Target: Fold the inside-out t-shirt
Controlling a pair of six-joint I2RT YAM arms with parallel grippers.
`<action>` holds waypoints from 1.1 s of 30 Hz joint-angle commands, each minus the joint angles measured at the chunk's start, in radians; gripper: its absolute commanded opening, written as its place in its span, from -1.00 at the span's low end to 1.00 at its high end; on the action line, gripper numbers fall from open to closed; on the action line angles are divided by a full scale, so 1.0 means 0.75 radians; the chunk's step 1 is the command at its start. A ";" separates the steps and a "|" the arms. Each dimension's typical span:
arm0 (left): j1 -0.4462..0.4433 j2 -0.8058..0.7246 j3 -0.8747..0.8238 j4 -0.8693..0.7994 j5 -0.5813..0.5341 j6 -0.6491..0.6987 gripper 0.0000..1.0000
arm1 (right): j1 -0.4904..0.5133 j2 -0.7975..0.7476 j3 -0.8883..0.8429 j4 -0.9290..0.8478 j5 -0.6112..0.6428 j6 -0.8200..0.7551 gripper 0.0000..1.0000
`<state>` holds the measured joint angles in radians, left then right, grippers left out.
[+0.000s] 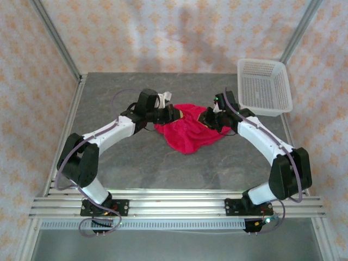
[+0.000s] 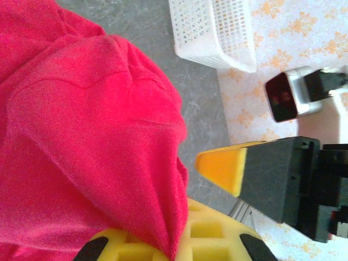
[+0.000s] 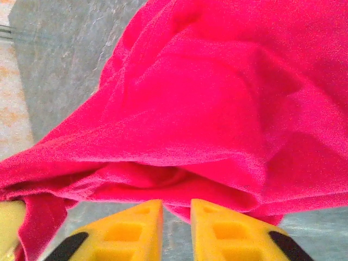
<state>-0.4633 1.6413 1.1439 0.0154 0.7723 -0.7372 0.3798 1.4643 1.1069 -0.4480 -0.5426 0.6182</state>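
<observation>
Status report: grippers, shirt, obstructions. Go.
Left gripper shut on shirt. Right gripper jaws barely apart, tips at the cloth. Shirt bunched, not folded. Basket far right, apart from it.

Left arm (image 1: pixel 103 132) and right arm (image 1: pixel 260 136): white tube links between bulky black joint housings. Pale lilac cables (image 1: pixel 60 168) loop along each arm and under the bases. Black base plates (image 1: pixel 103 206) sit on a ribbed aluminium rail (image 1: pixel 174 202). Small green light (image 1: pixel 265 221) at the right base. Fingers (image 3: pixel 130 231): yellow, moulded with square recesses, black oval patches near the roots, blunt tapered tips.
</observation>
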 commanded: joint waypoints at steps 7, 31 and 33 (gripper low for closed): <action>-0.034 0.002 0.011 0.045 0.028 0.003 -1.00 | 0.030 0.209 0.027 0.415 -0.127 0.340 -0.13; 0.296 -0.102 -0.073 -0.438 -0.404 0.093 0.43 | -0.361 -0.255 -0.125 0.183 0.032 0.191 -1.00; 0.328 -0.063 -0.122 -0.412 -0.402 0.088 0.33 | -0.371 -0.286 -0.131 0.147 0.037 0.159 -1.00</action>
<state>-0.2344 1.5597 1.1084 -0.2062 0.5404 -0.6945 0.1001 1.2774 1.0348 -0.2249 -0.5331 0.8192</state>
